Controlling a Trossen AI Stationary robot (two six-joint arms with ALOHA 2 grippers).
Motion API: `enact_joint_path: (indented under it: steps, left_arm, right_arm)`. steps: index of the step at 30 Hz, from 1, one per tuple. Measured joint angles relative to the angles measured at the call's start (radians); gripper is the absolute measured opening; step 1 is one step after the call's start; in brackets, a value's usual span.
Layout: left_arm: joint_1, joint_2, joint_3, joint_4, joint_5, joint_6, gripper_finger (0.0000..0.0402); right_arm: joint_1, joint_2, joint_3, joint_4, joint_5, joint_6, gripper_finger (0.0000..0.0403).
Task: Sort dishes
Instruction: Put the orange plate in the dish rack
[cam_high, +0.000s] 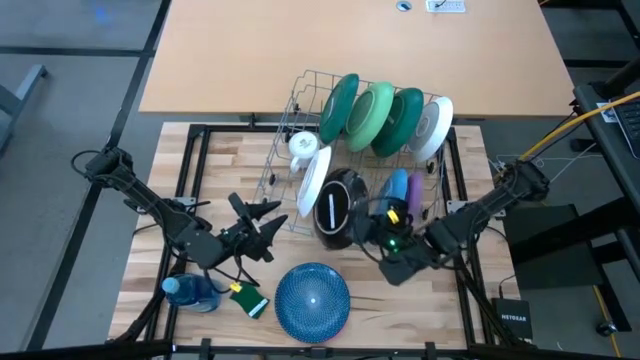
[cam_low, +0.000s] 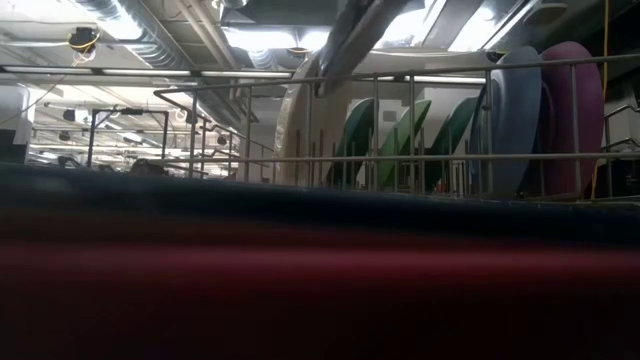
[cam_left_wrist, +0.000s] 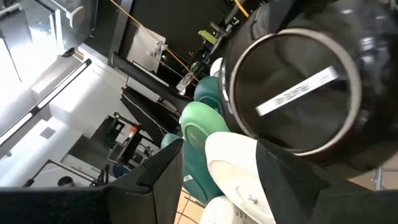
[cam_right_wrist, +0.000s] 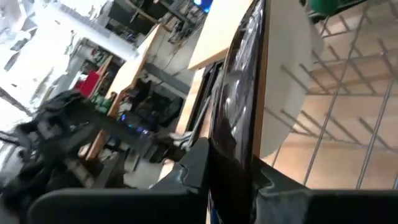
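One dark plate (cam_high: 338, 208) is held on edge above the rack (cam_high: 300, 100), middle of the frame. The right gripper (cam_high: 372, 232) pinches its thin rim. It looks hard, slippery and breakable. The left gripper (cam_high: 268, 215) waits open.

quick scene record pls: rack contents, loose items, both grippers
rack: wire dish rack, plates on edge
back row: three green plates, one white plate
front row: white plate, blue plate, purple plate
mug: white mug in rack
loose: blue patterned plate flat on table
right gripper: shut on dark plate rim
left gripper: open, beside rack, holding nothing
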Motion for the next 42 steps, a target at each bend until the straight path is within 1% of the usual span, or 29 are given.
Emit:
enact_joint_path:
  steps: [12,16,23,31,42]
  left_arm:
    - [0.001,0.0,0.0,-0.09,0.0,-0.053,0.0186]
    - [0.001,0.0,0.0,-0.092,0.0,-0.057,0.0186]
    - [0.001,0.0,0.0,-0.093,0.0,-0.059,0.0186]
    - [0.001,0.0,0.0,-0.093,0.0,-0.059,0.0186]
    - [0.001,0.0,0.0,-0.093,0.0,-0.057,0.0186]
  right_arm:
    - [-0.108,0.0,-0.001,-0.02,-0.077,-0.005,0.0029]
    - [-0.16,0.001,-0.002,-0.036,-0.141,-0.006,0.0031]
    - [-0.228,0.001,-0.002,-0.039,-0.173,-0.008,0.003]
    - [-0.306,0.001,-0.002,-0.062,-0.276,-0.007,0.0031]
    - [-0.385,0.001,-0.001,-0.052,-0.365,-0.006,0.007]
